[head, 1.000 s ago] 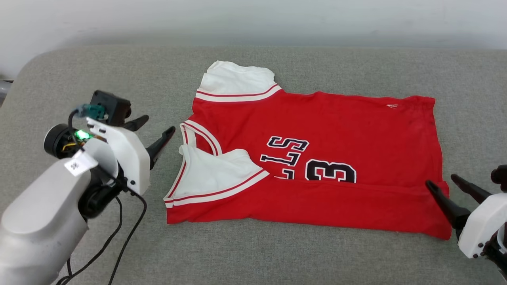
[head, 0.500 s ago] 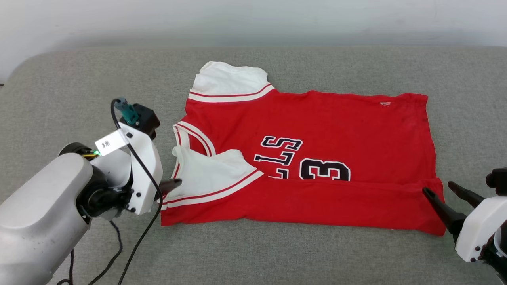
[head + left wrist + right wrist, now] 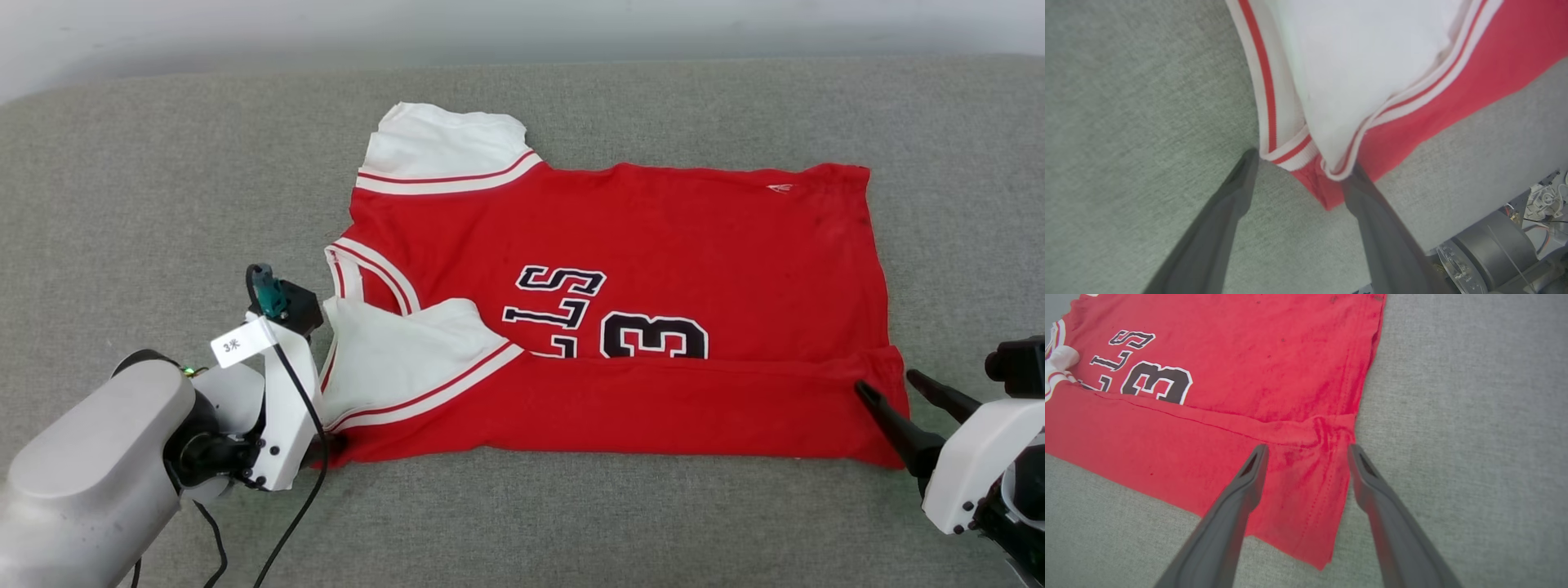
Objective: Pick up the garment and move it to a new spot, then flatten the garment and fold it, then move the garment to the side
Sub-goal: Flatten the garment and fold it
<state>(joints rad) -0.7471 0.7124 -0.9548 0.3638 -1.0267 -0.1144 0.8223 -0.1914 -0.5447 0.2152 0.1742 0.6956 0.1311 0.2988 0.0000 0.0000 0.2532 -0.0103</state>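
Bearing "LS" and "3", the garment [image 3: 653,237] lies between spread, empty left fingers [image 3: 1224,220] and right fingers [image 3: 1237,506].

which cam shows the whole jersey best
Head view: the garment lies fully in frame, both sleeves, hem and print. Left wrist view gives its white sleeve close up; right wrist view its hem corner and the number 3.

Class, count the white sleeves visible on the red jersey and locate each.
2. The far sleeve lies at the far edge of the garment; the near sleeve is folded onto its chest, by the left end effector.
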